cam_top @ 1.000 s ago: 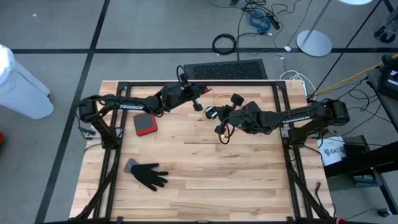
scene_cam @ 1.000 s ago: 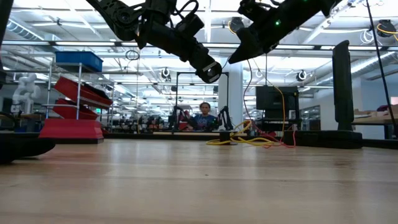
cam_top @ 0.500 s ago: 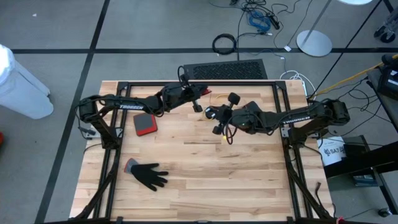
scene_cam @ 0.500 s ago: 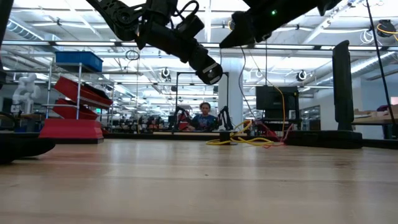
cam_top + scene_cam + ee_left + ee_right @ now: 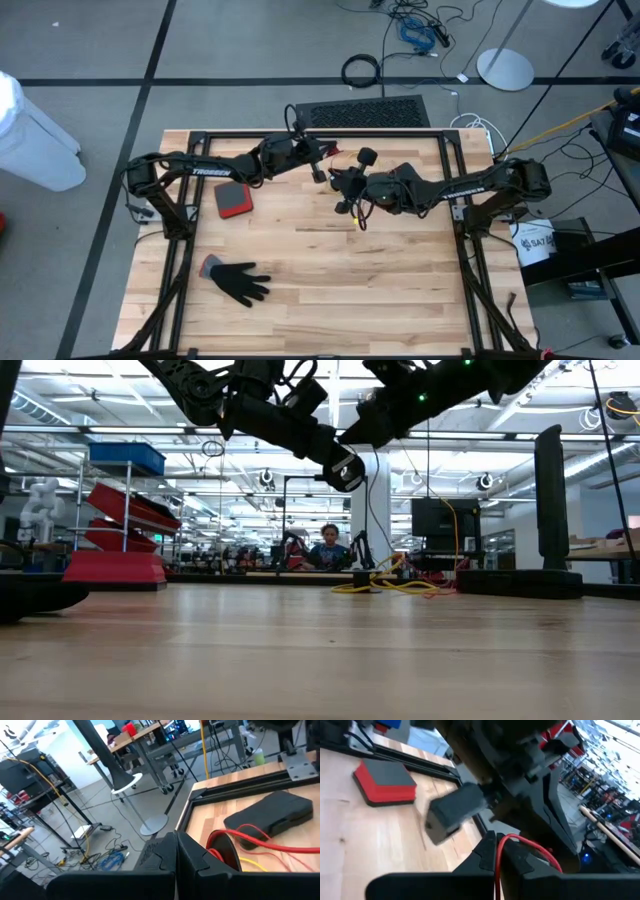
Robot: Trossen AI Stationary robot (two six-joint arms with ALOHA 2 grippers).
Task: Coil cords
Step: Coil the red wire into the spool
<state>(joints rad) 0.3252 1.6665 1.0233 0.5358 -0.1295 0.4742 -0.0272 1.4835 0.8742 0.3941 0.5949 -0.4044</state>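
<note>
Grey floor (image 5: pixel 250 40); ceiling strip lights (image 5: pixel 120 430); red shelving (image 5: pixel 125 520).

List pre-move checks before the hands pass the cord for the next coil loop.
1. Right hand shut on cord: ok.
2. Left hand ready to receive: not ok, shut, nothing seen between its fingers.
3. Clearance between the two hands: cannot tell; they sit close together above the table's far middle.
4. Cord's loose end off the table: cannot tell; it hangs below the right hand.
5. Black glove and red pad clear of both hands: ok.
</note>
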